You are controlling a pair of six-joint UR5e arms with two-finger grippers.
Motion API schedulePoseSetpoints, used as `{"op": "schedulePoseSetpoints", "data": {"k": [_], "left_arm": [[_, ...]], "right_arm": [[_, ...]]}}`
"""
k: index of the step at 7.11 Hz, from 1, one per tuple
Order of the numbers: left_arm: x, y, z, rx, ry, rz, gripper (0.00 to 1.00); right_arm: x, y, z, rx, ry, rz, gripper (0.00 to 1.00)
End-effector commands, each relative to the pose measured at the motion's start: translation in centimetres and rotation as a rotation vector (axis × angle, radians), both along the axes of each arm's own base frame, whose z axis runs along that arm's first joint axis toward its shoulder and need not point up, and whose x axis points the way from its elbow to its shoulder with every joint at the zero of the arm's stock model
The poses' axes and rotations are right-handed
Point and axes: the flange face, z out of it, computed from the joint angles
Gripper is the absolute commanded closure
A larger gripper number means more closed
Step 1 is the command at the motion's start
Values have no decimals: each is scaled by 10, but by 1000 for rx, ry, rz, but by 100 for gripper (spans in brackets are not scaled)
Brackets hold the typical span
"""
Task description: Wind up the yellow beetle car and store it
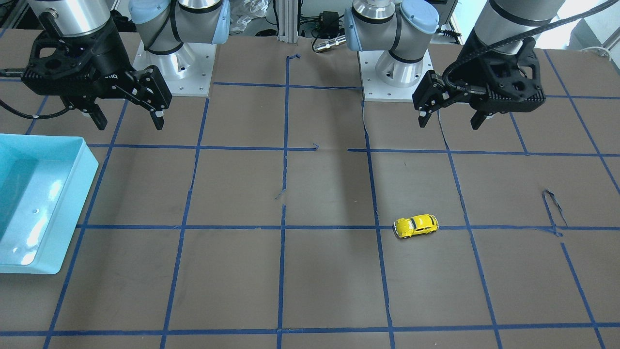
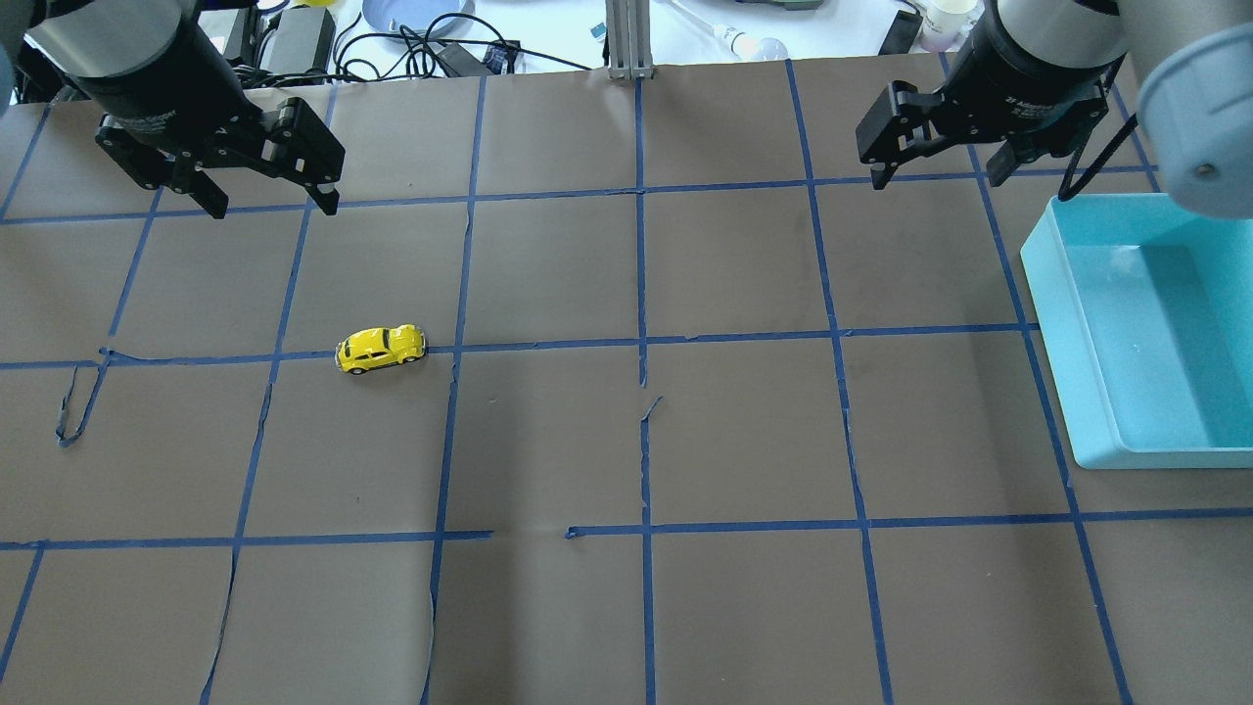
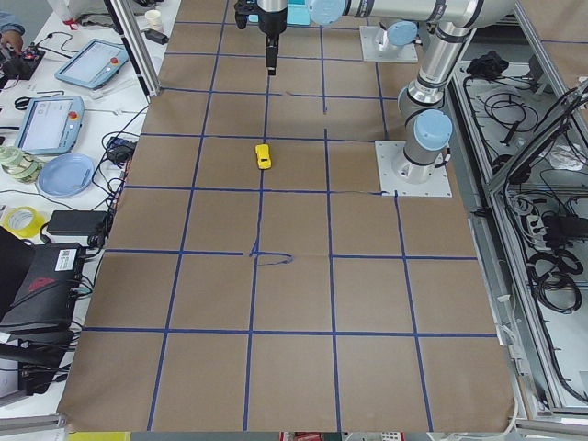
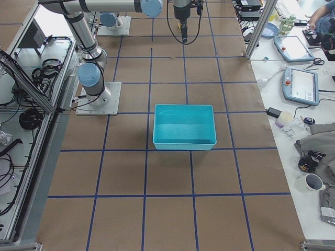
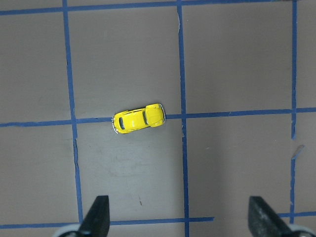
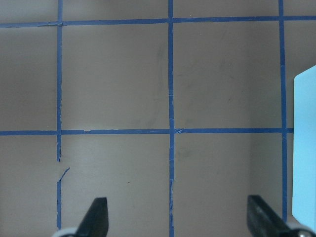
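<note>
The yellow beetle car (image 2: 381, 349) stands on its wheels on the brown table, on a blue tape line. It also shows in the front-facing view (image 1: 416, 226), the left side view (image 3: 263, 155) and the left wrist view (image 5: 138, 118). My left gripper (image 2: 270, 207) hangs open and empty above the table; it also shows in the front-facing view (image 1: 449, 123) and the left wrist view (image 5: 180, 217). My right gripper (image 2: 935, 178) hangs open and empty next to the far end of the teal bin (image 2: 1067, 323). It also shows in the front-facing view (image 1: 130, 123).
The teal bin (image 1: 72, 208) is empty and sits on the table on my right; its rim shows in the right wrist view (image 6: 303, 148). Blue tape lines grid the brown table cover. Cables, tablets and cups lie beyond the table's far edge.
</note>
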Motion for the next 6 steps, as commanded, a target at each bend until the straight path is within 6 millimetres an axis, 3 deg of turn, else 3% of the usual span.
{"op": "schedulePoseSetpoints", "data": {"k": [1,3,6], "left_arm": [[0,0,1,0,-1,-1,0],[1,-1,1,-2,-1,-1,0],[-2,5,4,-4,11,0,0]], "right_arm": [[0,-1,3,-10,3,-2,0],[-1,-2,-3,2,8,-3,0],[-1,2,4,-2,14,-4,0]]}}
